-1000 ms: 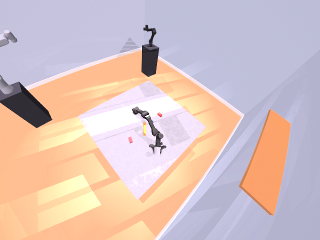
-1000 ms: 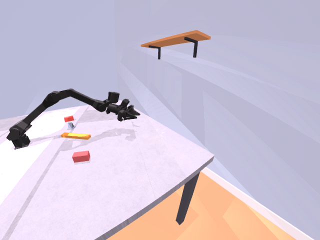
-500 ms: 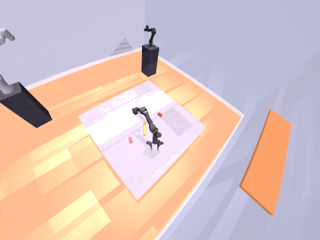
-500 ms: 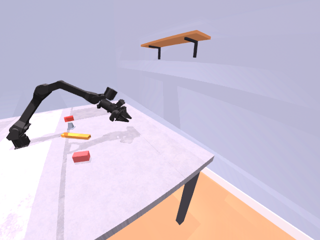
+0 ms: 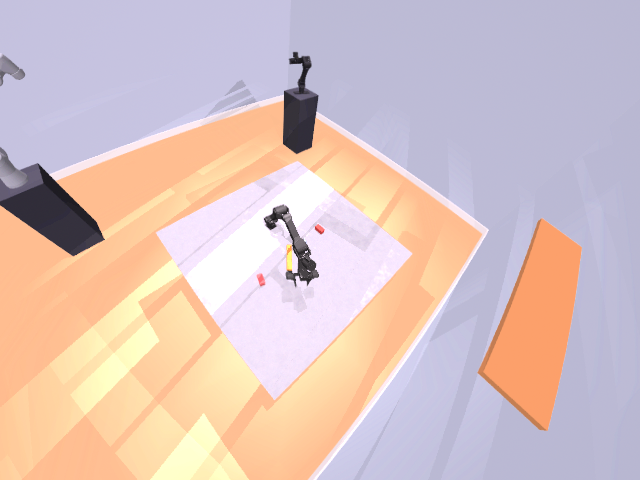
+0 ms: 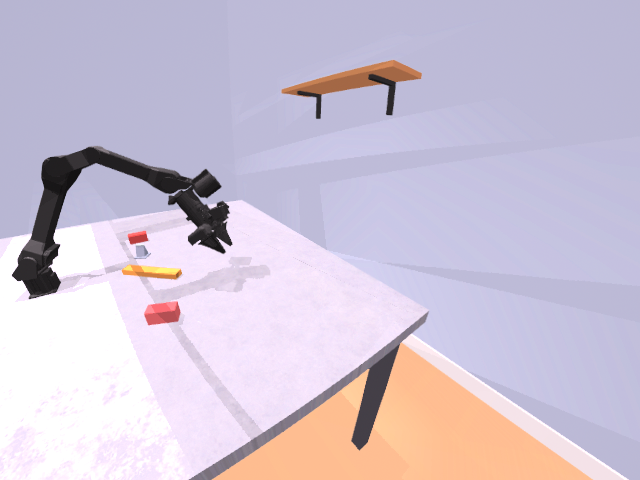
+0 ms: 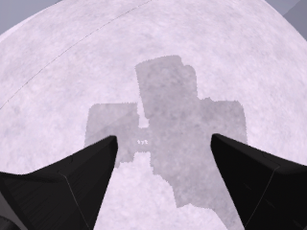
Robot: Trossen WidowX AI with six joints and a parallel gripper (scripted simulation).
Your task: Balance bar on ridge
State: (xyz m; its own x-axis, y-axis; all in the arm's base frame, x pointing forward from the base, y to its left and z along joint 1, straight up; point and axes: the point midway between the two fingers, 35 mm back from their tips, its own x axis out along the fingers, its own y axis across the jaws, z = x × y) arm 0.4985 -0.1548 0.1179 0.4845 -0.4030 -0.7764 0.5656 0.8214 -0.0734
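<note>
The orange-yellow bar [image 6: 151, 271] [image 5: 288, 258] lies flat on the white table [image 6: 310, 315] [image 5: 305, 341]. The small grey ridge [image 6: 142, 251] stands just behind the bar, apart from it. My gripper [image 6: 219, 243] [image 5: 302, 281] [image 7: 164, 141] is open and empty. It hangs tilted downward above the table, to the right of the bar and well clear of it. In the wrist view only bare table and the gripper's shadow show between the fingers.
Two red blocks lie on the table: one [image 6: 138, 236] [image 5: 320, 228] behind the ridge, one [image 6: 162, 313] [image 5: 261, 279] in front of the bar. A wall shelf [image 6: 351, 78] [image 5: 537, 320] hangs far off. Dark pedestals [image 5: 299, 121] [image 5: 49, 206] stand on the floor.
</note>
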